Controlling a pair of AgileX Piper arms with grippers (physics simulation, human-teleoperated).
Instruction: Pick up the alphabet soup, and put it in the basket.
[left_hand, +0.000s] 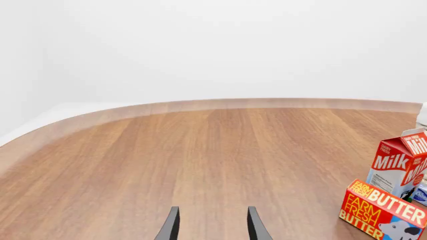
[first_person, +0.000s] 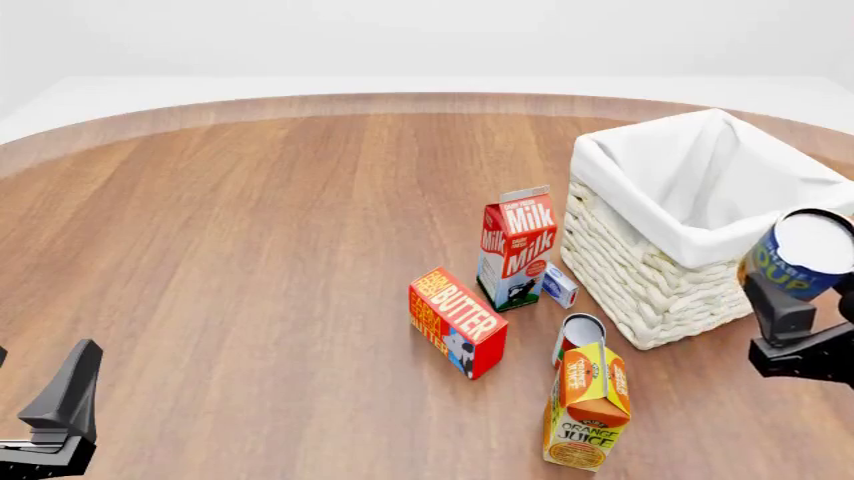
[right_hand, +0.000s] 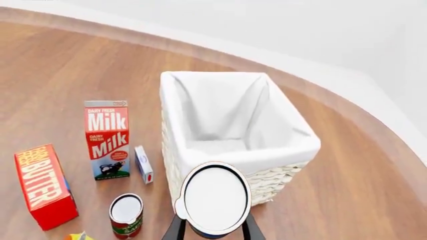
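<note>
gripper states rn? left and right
Left gripper: open, holding nothing.
Right gripper: closed on the alphabet soup, held up beside the basket.

Left gripper (first_person: 60, 395): matte dark grey, angular wedge-shaped finger on blocky base; fingers (left_hand: 171, 226) thin, black, blade-like, tapering. Right gripper (first_person: 801, 300): same dark grey, blocky, flat-faced. Markings, cables, screws: indiscernible.

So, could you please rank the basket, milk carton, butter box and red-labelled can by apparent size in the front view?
1. basket
2. milk carton and butter box: look alike, so unranked
3. red-labelled can, partly hidden behind the juice carton
</note>
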